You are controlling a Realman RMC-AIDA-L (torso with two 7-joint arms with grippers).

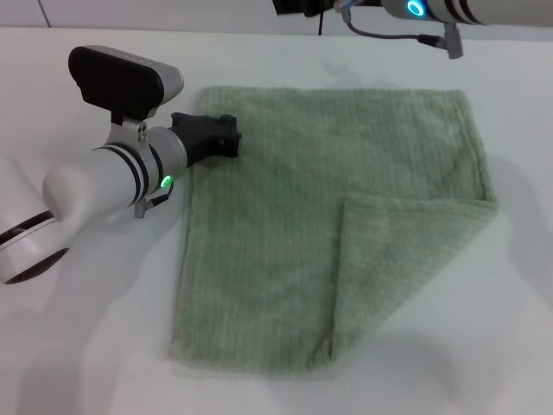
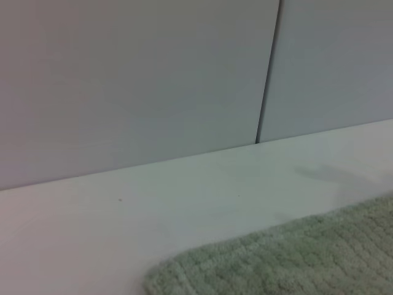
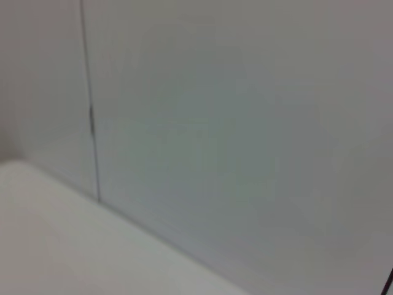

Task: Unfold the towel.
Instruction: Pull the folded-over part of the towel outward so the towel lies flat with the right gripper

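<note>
- While one towel (image 1: 285,233) lies flat on the white table (image 1: 484,346), it fills the centre of the head view, mostly spread out.
- One fold left: the corner at 4 o'clock is turned over onto the cloth, forming a triangular flap (image 1: 406,259) with its point near the towel's middle.
- Towel's other three corners lie flat; far edge runs 10 to 2 o'clock, near edge sits around 6 to 7 o'clock.
- Two arms in view. Left gripper (image 1: 226,137) is at 10 o'clock, over the towel's far left corner, fingertips just on or above the cloth edge. Fingers look close together; cannot tell if they pinch any cloth.
- Left wrist view shows one rounded towel corner (image 2: 276,264) on the table, wall panels (image 2: 135,80) behind.
- Right arm (image 1: 432,10) is at 1 o'clock, past the towel's far edge, well apart from the cloth. Its gripper is out of view.
- Right wrist view shows only wall and a strip of table.
</note>
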